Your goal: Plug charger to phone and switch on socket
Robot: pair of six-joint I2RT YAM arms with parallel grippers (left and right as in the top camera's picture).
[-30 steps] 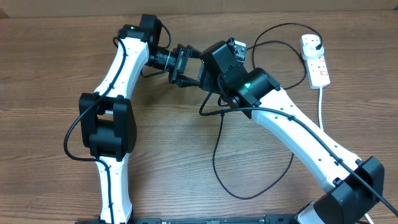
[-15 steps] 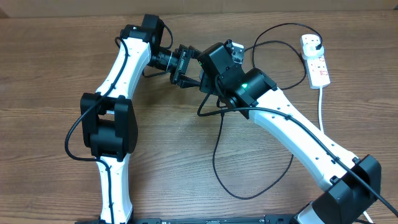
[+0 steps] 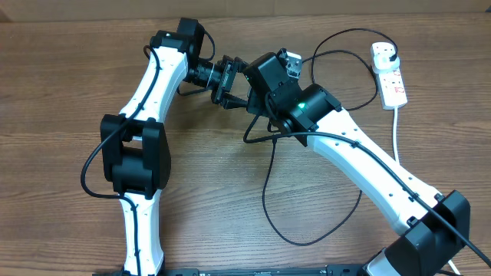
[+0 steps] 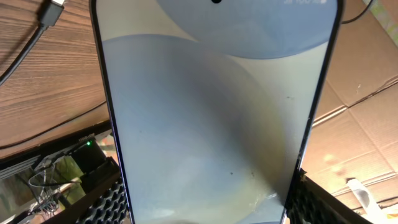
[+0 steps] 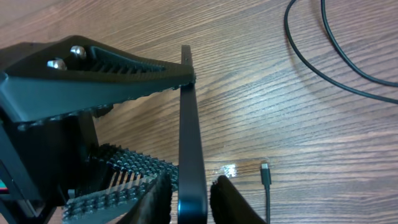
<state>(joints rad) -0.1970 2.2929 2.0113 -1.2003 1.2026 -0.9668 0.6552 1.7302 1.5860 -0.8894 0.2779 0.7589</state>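
Observation:
The phone (image 4: 211, 118) fills the left wrist view, light blue-teal screen in a black frame. My left gripper (image 4: 208, 202) is shut on its two long edges and holds it above the table. In the right wrist view the phone (image 5: 189, 124) shows edge-on, and my right gripper (image 5: 189, 199) straddles its end with a thin gap at each finger. In the overhead view both grippers meet (image 3: 239, 86) and hide the phone. The charger's connector tip (image 5: 265, 172) lies loose on the table, its black cable (image 3: 265, 192) looping away. Its plug (image 3: 390, 52) sits in the white socket (image 3: 393, 80).
The socket's thick white cord (image 3: 396, 134) runs down the right side. The black cable curls in loops (image 3: 337, 46) between my right arm and the socket. Cardboard (image 4: 367, 74) shows behind the phone in the left wrist view.
My right gripper has drawn its fingers together, closer around the phone in the left gripper. The left arm has barely moved.

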